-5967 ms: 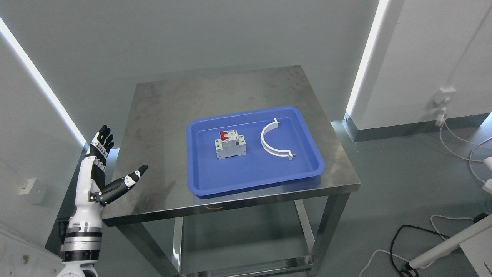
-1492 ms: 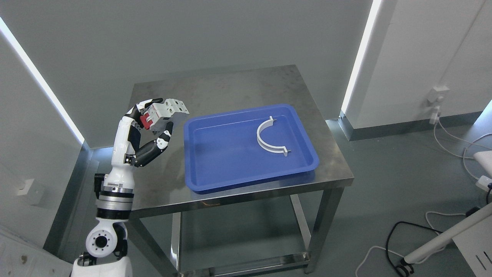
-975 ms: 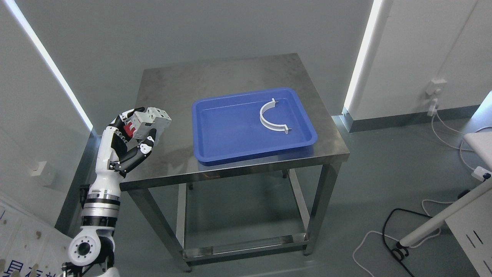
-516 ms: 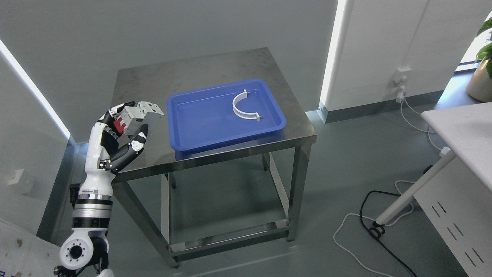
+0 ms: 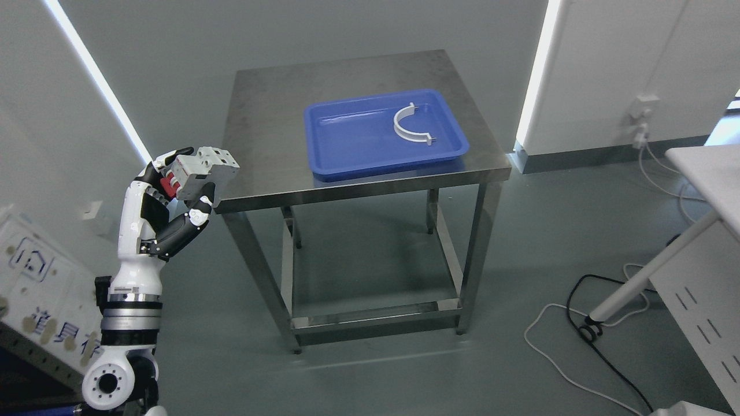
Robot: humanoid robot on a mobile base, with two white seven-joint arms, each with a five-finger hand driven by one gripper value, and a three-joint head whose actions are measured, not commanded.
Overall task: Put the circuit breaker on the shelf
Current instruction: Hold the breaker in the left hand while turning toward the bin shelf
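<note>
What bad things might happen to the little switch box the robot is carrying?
The left hand grips the circuit breaker near one end, most of it sticking out, so it might slip and fall to the floor. It is also close to the corner of the steel table and might bump it.

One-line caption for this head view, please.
Left hand holds the circuit breaker beside the steel table; a white curved clamp lies in the blue tray.

Grey circuit breaker [image 5: 205, 164] with a red switch, white-and-black left hand [image 5: 167, 199], bright blue tray [image 5: 347, 159] holding a white curved clamp [image 5: 409, 124], dull steel tabletop [image 5: 272, 115].
</note>
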